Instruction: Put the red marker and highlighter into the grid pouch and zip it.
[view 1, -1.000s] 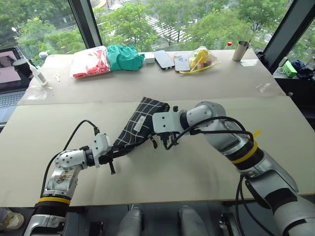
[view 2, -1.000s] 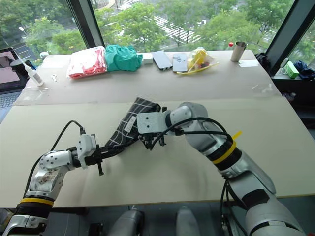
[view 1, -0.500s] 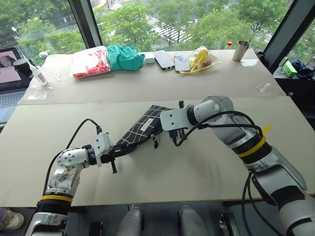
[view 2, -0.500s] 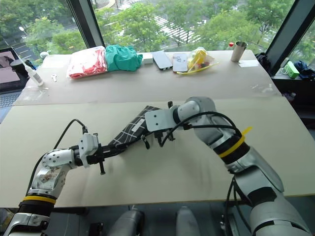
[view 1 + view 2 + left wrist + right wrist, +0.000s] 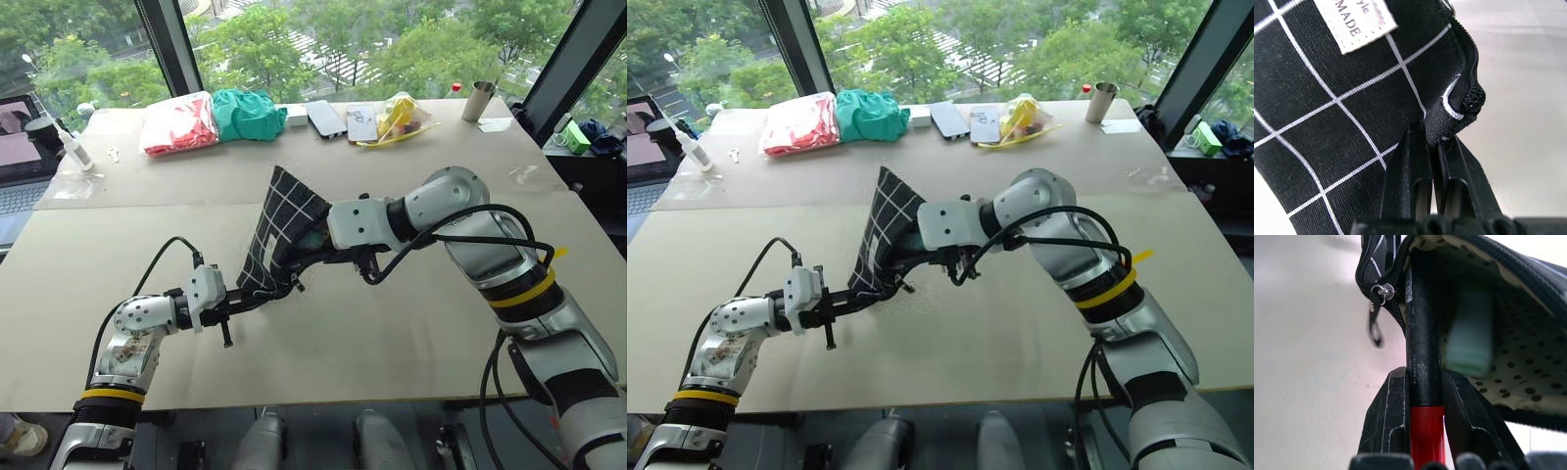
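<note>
Left tool point(image 5: 1432, 147): fingers pressed together on the lower corner of the grid pouch point(image 5: 279, 230), at the zipper's end, holding it off the counter point(image 5: 392, 333).
Right tool point(image 5: 1422, 387): clamped on the red marker point(image 5: 1422, 382), red end between the fingers, black barrel pushed through the pouch mouth.
Grid pouch: lifted and tilted between the two tools, mouth open toward the right tool, its far corner raised above the counter.
Highlighter point(image 5: 1469, 333): inside the pouch, beside the marker's barrel, against the dotted lining.
Zipper pull point(image 5: 1378, 291): hangs at the pouch mouth's edge, just beside the marker.
</note>
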Controlling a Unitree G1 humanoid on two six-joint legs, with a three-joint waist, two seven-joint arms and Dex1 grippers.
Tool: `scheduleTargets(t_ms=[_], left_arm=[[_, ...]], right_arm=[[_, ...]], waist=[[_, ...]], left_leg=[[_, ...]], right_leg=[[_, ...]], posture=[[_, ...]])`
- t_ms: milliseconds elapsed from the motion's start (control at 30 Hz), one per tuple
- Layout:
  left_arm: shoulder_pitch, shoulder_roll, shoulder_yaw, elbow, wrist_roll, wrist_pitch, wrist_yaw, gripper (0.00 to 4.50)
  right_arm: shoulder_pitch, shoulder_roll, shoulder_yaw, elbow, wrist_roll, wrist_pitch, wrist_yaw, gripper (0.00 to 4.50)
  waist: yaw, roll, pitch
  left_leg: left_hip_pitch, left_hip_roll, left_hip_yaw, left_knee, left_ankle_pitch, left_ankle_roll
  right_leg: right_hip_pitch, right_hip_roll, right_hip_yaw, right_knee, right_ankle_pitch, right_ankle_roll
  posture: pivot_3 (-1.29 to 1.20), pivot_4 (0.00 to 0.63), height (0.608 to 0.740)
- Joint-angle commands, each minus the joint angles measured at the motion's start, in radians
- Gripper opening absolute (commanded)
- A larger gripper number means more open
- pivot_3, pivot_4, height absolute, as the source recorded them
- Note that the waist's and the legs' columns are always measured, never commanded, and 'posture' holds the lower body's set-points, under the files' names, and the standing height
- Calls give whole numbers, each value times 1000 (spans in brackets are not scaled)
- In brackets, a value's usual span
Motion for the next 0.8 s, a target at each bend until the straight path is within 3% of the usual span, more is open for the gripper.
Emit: scheduleTargets(t_ms=[33,333,800], left_arm=[[-15,-3,-3,-14,-11,-10,-8,0],[-17,-5,-5,-16,-11,-6,-11,0],[-17,-2,-11,-12,-14,-4,-22,0]], right_arm=[[-37,6,-21,-8,3,-19,-15,553],[26,-48,17,26,-88,-73,-60,553],[140,-115,24,-137,-239,-56,-114,553]], waist=[[0,0,0],[0,0,0],[0,0,0]], left_leg=[[0,0,0,0,0,0],[0,0,0,0,0,0],[0,0,1,0,0,0]], right_leg=[[0,0,0,0,0,0],[0,0,0,0,0,0],[0,0,0,0,0,0]], posture=[[0,150,740],[0,150,740],[0,150,740]])
